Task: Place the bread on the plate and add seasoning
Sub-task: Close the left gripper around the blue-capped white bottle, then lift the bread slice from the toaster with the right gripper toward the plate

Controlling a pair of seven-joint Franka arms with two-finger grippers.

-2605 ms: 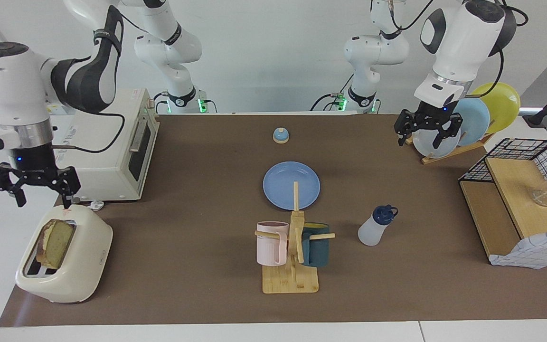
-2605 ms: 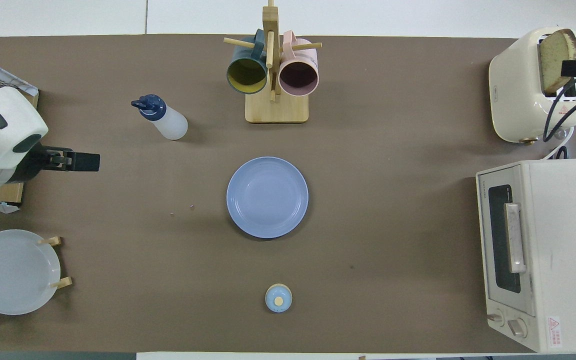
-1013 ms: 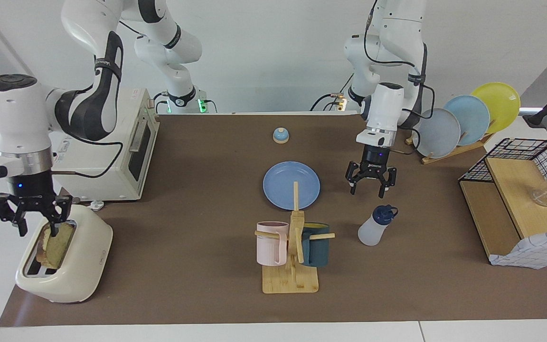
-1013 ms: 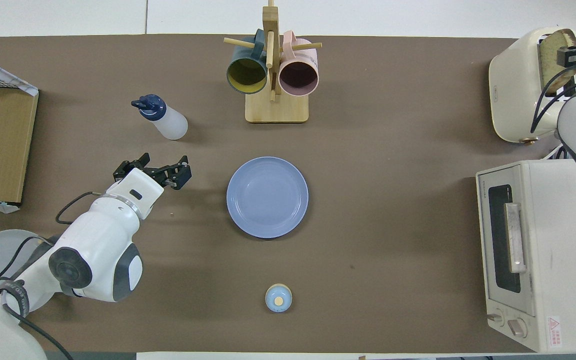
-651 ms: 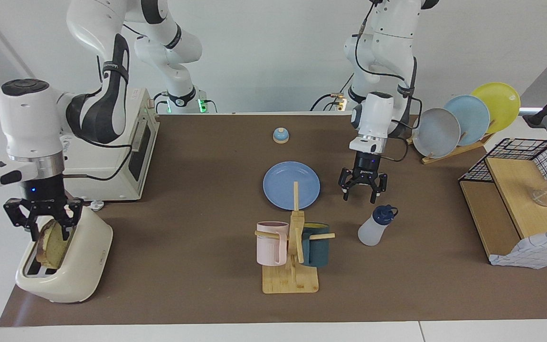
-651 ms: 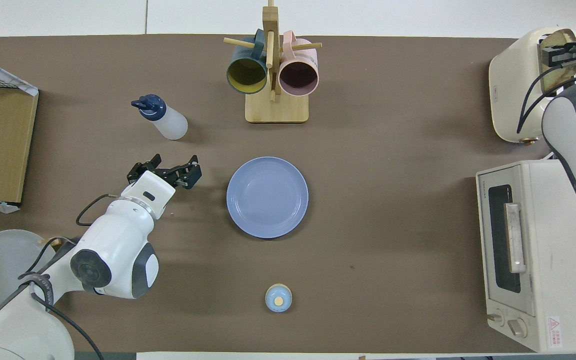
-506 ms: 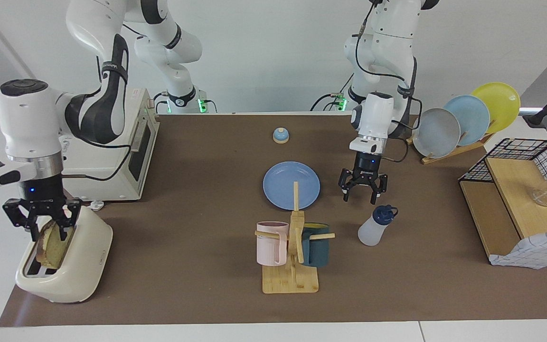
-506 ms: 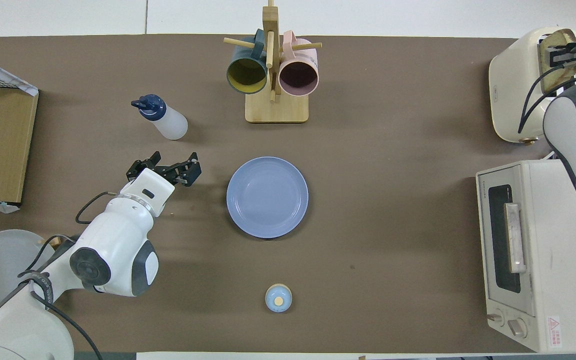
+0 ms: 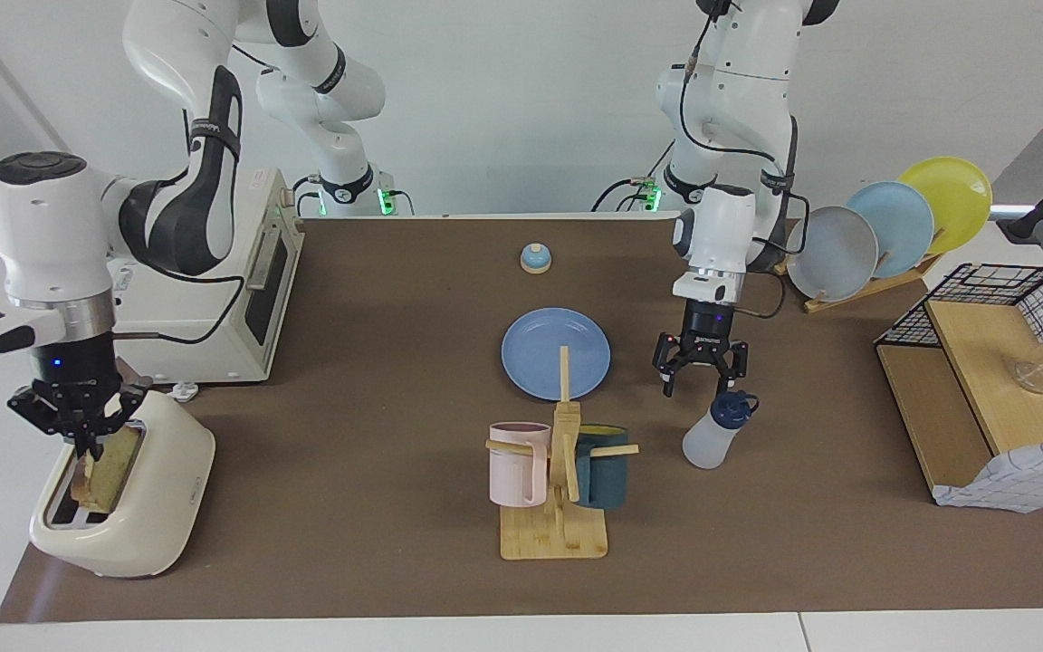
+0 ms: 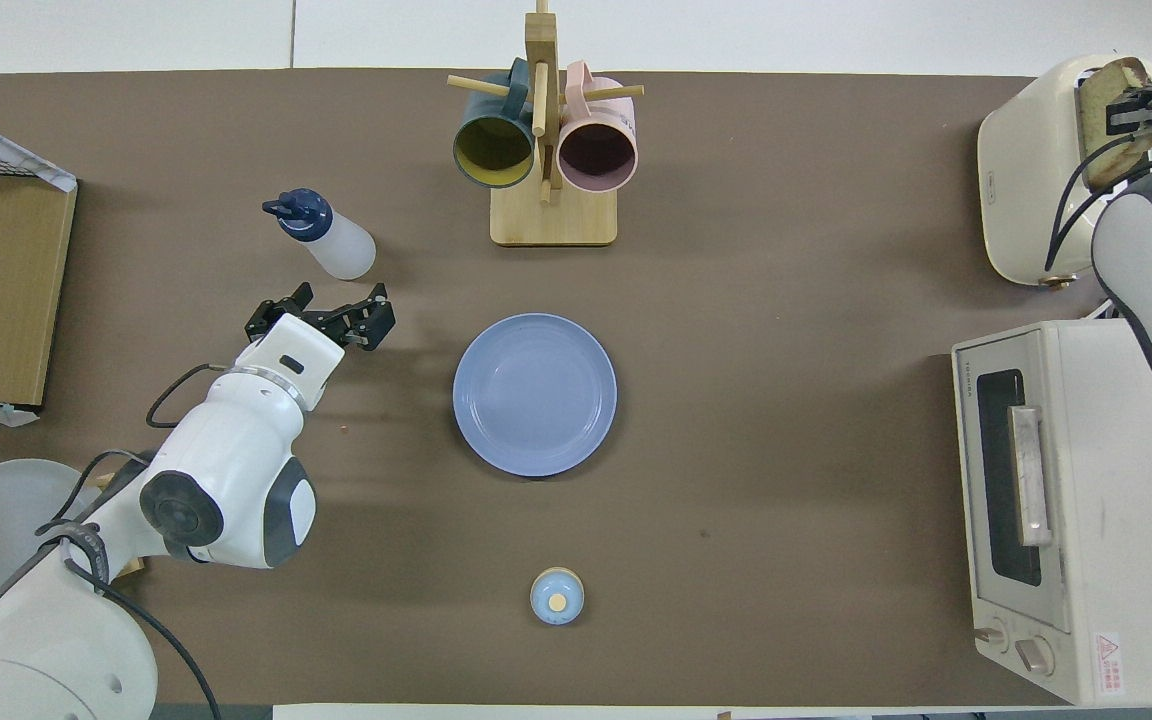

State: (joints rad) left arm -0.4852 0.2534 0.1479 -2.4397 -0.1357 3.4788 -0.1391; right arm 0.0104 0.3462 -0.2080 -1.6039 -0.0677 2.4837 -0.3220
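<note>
In the facing view, the right gripper [image 9: 88, 442] has dropped from above the toaster [image 9: 159, 493] onto the upright bread [image 9: 112, 469], and its claw, spread a second ago, is now pinched together on the slice's top edge. The bread is still seated in its slot at the right arm's end of the table, so the grasp looks made and the lift not yet begun. That arm's wrist slants downward, with the forearm sweeping back past the toaster oven [image 9: 214, 299]. The left gripper [image 9: 701, 384] has swung in from the plate rack [image 9: 865, 272] and sunk low beside the plate [image 9: 535, 349], just short of the seasoning [image 9: 713, 436]. Its claw stands wide apart and holds nothing, the wrist is well tilted, and it appears staged for the bottle while the bread step runs. The plate lies bare at mid-table

In the overhead view, the right arm's claw covers one end of the slice, which juts from the toaster slot, and most of that arm is cut off by the frame's edge. The left arm's claw sits between the plate and the bottle, apart from both. The bottle stands farther from the robots than the plate, toward the left arm's end
</note>
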